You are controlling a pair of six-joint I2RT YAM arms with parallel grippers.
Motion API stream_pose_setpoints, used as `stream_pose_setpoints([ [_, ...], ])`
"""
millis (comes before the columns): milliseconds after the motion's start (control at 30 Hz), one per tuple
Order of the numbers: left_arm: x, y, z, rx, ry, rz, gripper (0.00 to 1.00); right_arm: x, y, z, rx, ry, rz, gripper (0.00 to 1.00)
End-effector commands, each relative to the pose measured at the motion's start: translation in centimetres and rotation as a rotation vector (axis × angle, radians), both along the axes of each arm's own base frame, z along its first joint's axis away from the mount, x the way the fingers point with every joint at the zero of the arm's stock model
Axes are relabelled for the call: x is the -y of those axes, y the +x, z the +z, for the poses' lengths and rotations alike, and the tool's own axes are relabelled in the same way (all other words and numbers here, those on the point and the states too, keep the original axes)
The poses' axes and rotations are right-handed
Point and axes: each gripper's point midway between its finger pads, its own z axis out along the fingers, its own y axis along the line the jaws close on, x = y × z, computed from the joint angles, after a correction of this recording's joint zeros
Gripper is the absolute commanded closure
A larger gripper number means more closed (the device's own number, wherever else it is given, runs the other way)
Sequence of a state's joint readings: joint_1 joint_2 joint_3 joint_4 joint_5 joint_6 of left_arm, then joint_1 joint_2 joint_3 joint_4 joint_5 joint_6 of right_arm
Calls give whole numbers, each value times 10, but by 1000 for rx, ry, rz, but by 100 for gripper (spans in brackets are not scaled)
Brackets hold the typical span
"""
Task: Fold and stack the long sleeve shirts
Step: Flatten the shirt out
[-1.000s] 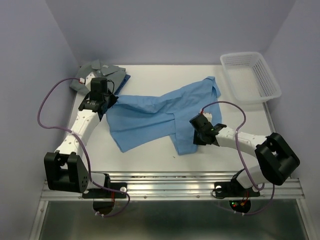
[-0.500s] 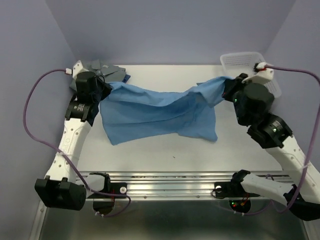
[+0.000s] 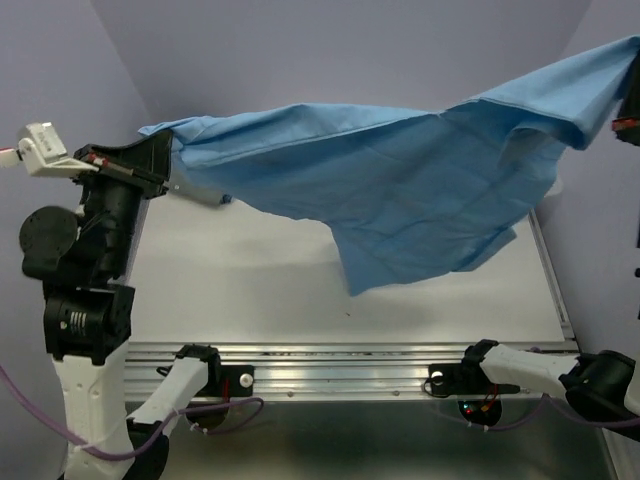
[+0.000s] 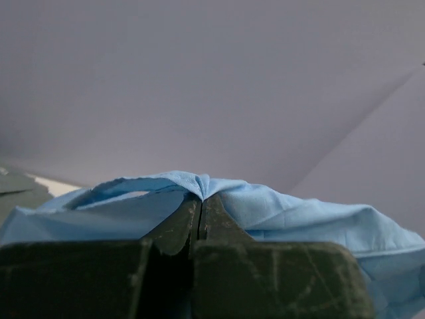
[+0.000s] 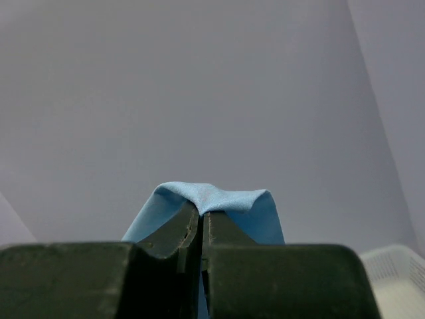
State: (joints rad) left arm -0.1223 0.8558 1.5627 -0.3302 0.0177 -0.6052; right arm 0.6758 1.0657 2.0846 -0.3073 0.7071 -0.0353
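Note:
The light sky-blue shirt [image 3: 400, 190] is stretched in the air between both grippers, high above the white table [image 3: 250, 280], and its lower part hangs down in the middle. My left gripper [image 3: 163, 152] is shut on the shirt's left edge; the left wrist view shows the jaws [image 4: 200, 199] pinching a fold of blue cloth [image 4: 299, 212]. My right gripper [image 3: 628, 80] at the top right edge is shut on the other end; the right wrist view shows its jaws [image 5: 201, 212] closed on a blue fold [image 5: 212, 194]. The darker blue shirt is mostly hidden.
A grey patch, perhaps the grey-green shirt [image 4: 20, 189], shows at the left edge of the left wrist view. A corner of the white mesh basket [image 5: 398, 266] shows in the right wrist view. Lilac walls enclose the table on three sides.
Both arms have risen sharply and spread apart, lifting the sky-blue shirt off the table and stretching it in the air. The folded shirts and basket are now mostly hidden in the top view.

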Motion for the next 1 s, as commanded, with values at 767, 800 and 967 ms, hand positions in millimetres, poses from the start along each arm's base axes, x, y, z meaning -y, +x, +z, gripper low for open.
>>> stream_pose_setpoints([
  [767, 42, 66, -109, -314, -190, -203, 100, -30, 110, 20, -69, -346, -476, 99],
  [800, 42, 90, -156, -443, -211, -173, 100, -43, 155, -12, -120, -379, -465, 99],
  [967, 29, 132, -271, -713, -238, -31, 100, -73, 268, -145, -330, -479, -366, 99],
])
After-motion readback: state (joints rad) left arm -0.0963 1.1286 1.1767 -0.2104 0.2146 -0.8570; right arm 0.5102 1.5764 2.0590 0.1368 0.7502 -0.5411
